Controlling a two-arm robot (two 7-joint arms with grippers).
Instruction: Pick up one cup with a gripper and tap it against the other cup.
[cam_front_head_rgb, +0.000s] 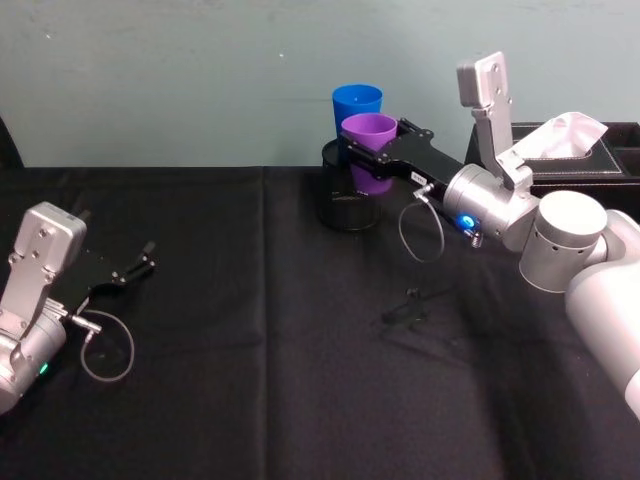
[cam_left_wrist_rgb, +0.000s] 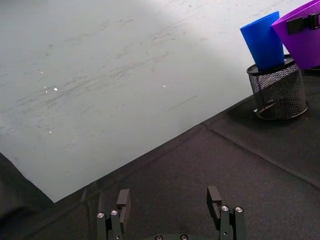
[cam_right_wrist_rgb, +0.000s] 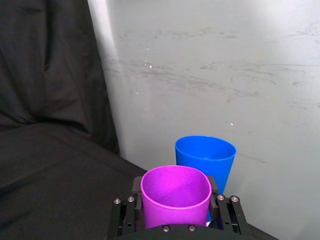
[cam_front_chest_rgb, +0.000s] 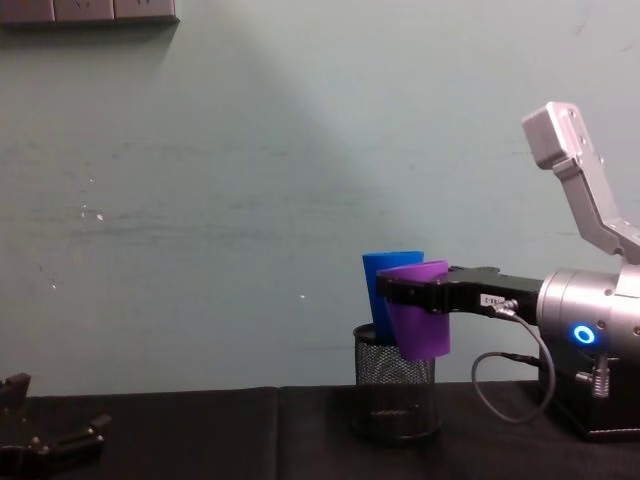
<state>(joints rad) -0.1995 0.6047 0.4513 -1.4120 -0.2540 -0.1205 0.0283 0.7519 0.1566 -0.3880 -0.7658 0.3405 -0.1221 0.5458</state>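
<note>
Your right gripper (cam_front_chest_rgb: 412, 292) is clamping the purple cup (cam_front_head_rgb: 370, 128) between its fingers. It's gripping just under the rim and holding the cup roughly upright in the air, clear of the black tablecloth (cam_front_head_rgb: 250, 350).

The blue cup (cam_front_head_rgb: 356, 103) is sitting just past the fingertips, on the far side of the purple one. It's standing in the mesh pen holder (cam_front_chest_rgb: 395, 395), and that holder is sitting right below the fingers.

From the chest view the purple cup's wall is crowding right up against the blue one. It looks like they're touching, but honestly I can't tell for sure from these angles.

Your left gripper (cam_left_wrist_rgb: 169, 200) is hanging low over the cloth, well apart from both cups. Its fingers are spreading wide with nothing between them.
</note>
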